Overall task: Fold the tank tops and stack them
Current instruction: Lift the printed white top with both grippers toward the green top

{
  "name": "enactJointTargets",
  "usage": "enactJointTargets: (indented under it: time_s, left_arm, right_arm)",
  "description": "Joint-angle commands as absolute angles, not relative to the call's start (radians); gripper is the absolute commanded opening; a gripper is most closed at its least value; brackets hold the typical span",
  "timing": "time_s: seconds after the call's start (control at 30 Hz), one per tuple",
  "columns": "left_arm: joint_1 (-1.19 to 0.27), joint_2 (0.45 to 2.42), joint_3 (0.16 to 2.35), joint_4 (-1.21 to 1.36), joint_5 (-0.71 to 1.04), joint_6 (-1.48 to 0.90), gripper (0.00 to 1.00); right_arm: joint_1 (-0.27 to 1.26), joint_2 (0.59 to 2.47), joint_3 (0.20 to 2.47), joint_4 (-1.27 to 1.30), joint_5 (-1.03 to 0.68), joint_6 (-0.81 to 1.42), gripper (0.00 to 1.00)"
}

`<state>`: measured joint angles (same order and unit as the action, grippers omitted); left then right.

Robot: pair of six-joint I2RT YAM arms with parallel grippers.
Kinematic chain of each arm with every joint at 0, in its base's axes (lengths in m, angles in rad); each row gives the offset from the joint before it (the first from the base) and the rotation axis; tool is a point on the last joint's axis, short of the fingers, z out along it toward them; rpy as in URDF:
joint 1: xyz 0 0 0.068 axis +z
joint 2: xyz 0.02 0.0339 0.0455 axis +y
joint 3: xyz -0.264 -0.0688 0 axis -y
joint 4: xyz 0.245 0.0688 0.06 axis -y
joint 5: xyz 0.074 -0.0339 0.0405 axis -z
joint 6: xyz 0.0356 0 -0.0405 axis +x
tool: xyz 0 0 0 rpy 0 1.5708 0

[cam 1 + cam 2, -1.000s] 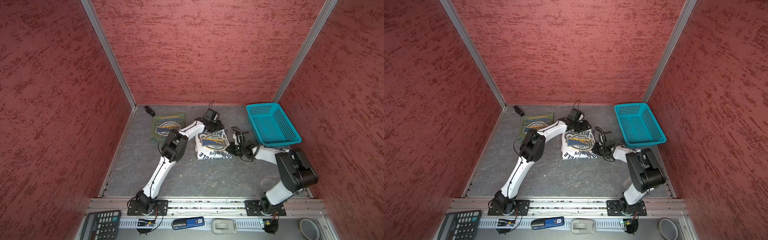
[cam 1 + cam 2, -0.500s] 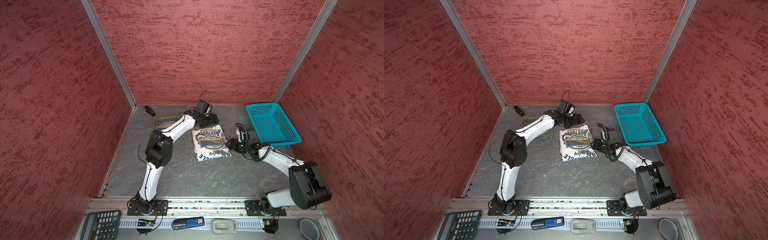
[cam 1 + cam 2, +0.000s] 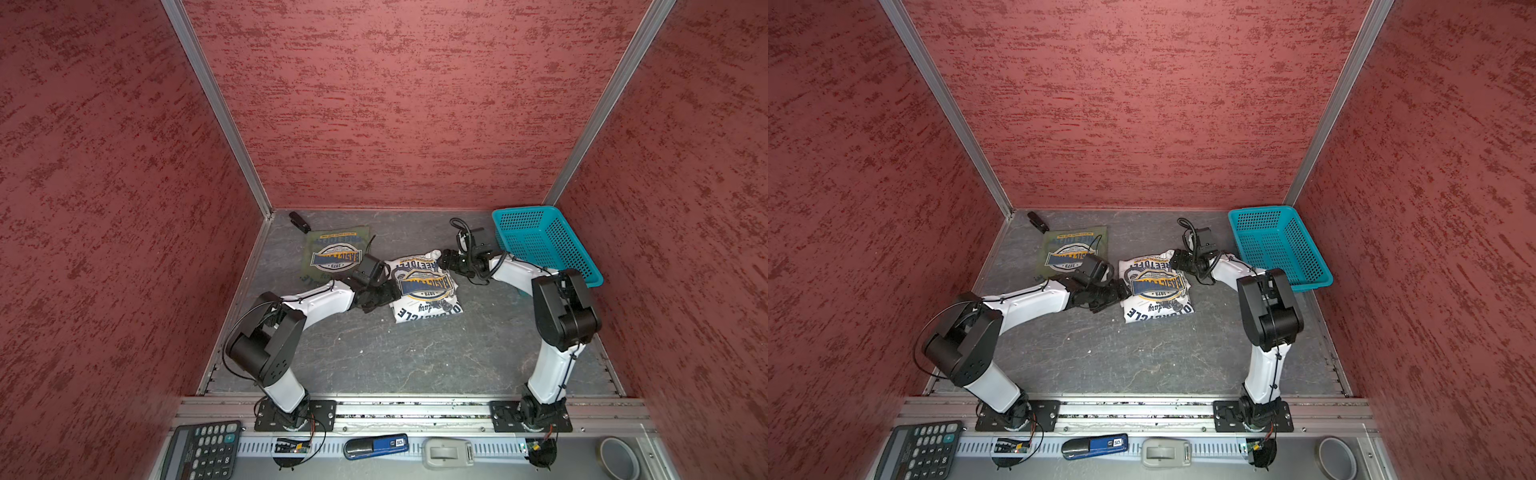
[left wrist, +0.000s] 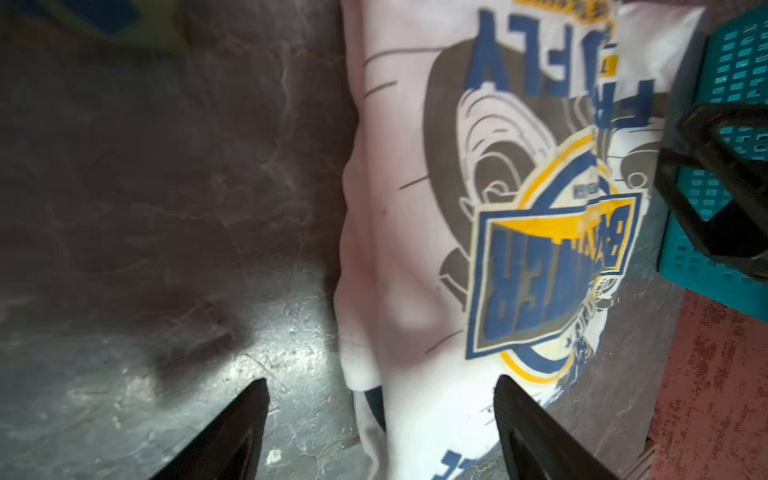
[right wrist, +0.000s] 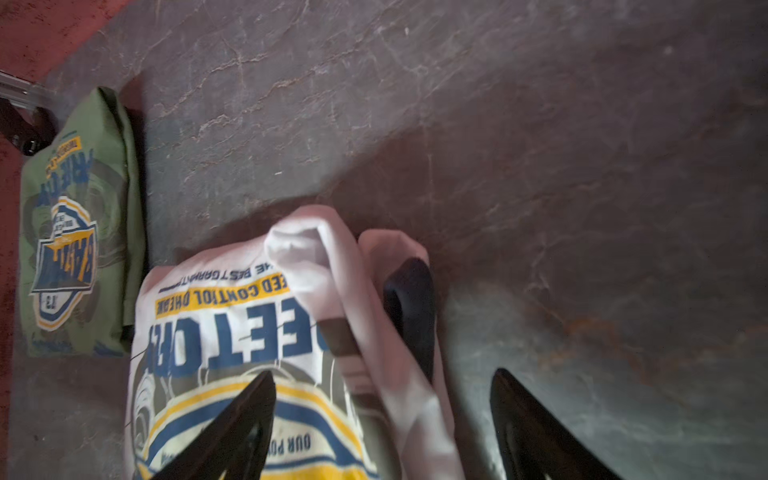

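While it lay low over the grey tabletop (image 3: 374,353), the left gripper (image 4: 380,380) stood wide open, its fingers (image 4: 232,436) straddling the left edge of the folded white tank top (image 3: 424,291) (badge print up). The right gripper (image 5: 382,374), likewise spread with nothing pinched, hovered at that top's far right corner. Beyond, to the left, the folded olive tank top (image 3: 336,253) lay flat, apart from the white one; the turquoise basket (image 3: 540,245) sat far right.
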<state>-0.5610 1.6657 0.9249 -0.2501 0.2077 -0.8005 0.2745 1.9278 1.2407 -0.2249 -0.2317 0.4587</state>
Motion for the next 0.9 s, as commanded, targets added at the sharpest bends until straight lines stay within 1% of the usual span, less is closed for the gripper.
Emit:
enactJointTargets:
  time_s: [0.0, 0.07, 0.17, 0.23, 0.3, 0.37, 0.43, 0.47, 0.53, 0.57, 0.6, 0.7, 0.73, 0.77, 0.87]
  left_arm:
    - [-0.564, 1.700, 0.924, -0.099, 0.254, -0.852, 0.85]
    - [-0.571, 1.720, 0.926, -0.090, 0.257, -0.854, 0.84]
    - [-0.575, 1.759, 0.939, -0.099, 0.256, -0.859, 0.82]
    - [-0.575, 1.780, 0.938, -0.094, 0.253, -0.861, 0.78]
    - [-0.574, 1.800, 0.935, -0.093, 0.249, -0.865, 0.71]
    - [-0.570, 1.815, 0.928, -0.091, 0.247, -0.867, 0.60]
    - [-0.566, 1.817, 0.912, -0.081, 0.239, -0.871, 0.48]
    - [-0.565, 1.813, 0.903, -0.075, 0.235, -0.871, 0.44]
    - [-0.562, 1.807, 0.886, -0.059, 0.235, -0.863, 0.41]
    - [-0.564, 1.806, 0.884, -0.054, 0.239, -0.860, 0.41]
    - [-0.564, 1.806, 0.884, -0.048, 0.245, -0.855, 0.40]
    - [-0.570, 1.801, 0.883, -0.041, 0.249, -0.844, 0.40]
    - [-0.572, 1.801, 0.884, -0.044, 0.246, -0.840, 0.43]
    - [-0.571, 1.800, 0.886, -0.045, 0.246, -0.837, 0.46]
    - [-0.569, 1.811, 0.890, -0.033, 0.260, -0.835, 0.57]
  right_arm:
    - [0.279, 1.989, 1.312, -0.272, -0.199, 0.439, 0.79]
    - [0.279, 2.029, 1.343, -0.276, -0.210, 0.440, 0.73]
    - [0.263, 2.073, 1.379, -0.291, -0.213, 0.464, 0.59]
    - [0.241, 2.085, 1.379, -0.279, -0.237, 0.491, 0.51]
    - [0.221, 2.096, 1.379, -0.268, -0.272, 0.504, 0.47]
    - [0.208, 2.106, 1.383, -0.267, -0.301, 0.517, 0.42]
    - [0.193, 2.112, 1.380, -0.264, -0.334, 0.536, 0.38]
    - [0.187, 2.111, 1.374, -0.258, -0.348, 0.549, 0.35]
    - [0.176, 2.100, 1.356, -0.244, -0.368, 0.563, 0.33]
    - [0.175, 2.089, 1.346, -0.241, -0.367, 0.562, 0.34]
    - [0.176, 2.071, 1.332, -0.238, -0.367, 0.559, 0.40]
    - [0.181, 1.992, 1.264, -0.223, -0.363, 0.548, 0.64]
    - [0.185, 1.966, 1.238, -0.224, -0.357, 0.544, 0.69]
    - [0.187, 1.945, 1.218, -0.226, -0.355, 0.538, 0.72]
    - [0.205, 1.889, 1.144, -0.232, -0.349, 0.528, 0.74]
